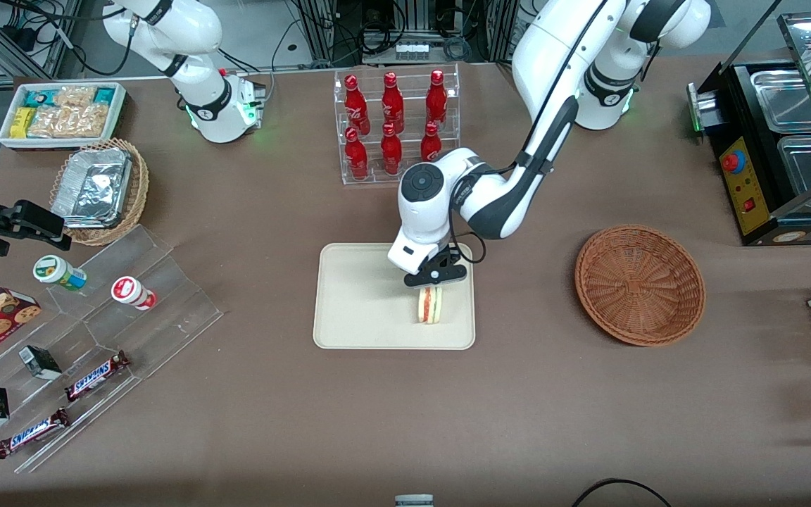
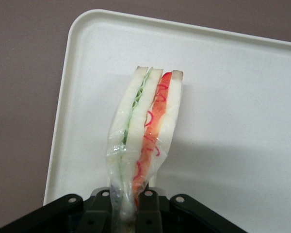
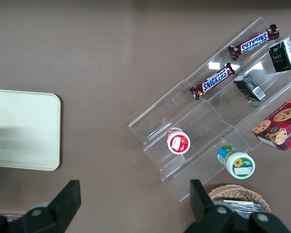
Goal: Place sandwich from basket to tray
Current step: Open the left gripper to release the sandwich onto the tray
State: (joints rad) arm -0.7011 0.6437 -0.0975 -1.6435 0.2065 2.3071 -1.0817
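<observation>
The sandwich (image 1: pixel 430 305), a wrapped cream wedge with red and green layers, stands on its edge over the cream tray (image 1: pixel 349 296), close to the tray's end toward the working arm. My left gripper (image 1: pixel 435 279) is right above it and shut on its wrapped end. In the left wrist view the black fingers (image 2: pixel 148 211) pinch the clear wrap of the sandwich (image 2: pixel 145 121) above the tray (image 2: pixel 233 97). The reddish-brown basket (image 1: pixel 639 284) sits empty beside the tray, toward the working arm's end. The tray's corner also shows in the right wrist view (image 3: pixel 24 128).
A clear rack of red bottles (image 1: pixel 393 123) stands farther from the camera than the tray. Toward the parked arm's end are a tan wicker basket with foil trays (image 1: pixel 99 190), a white snack bin (image 1: pixel 60 113) and an acrylic stand with snacks (image 1: pixel 96 338). A black appliance (image 1: pixel 778 141) stands toward the working arm's end.
</observation>
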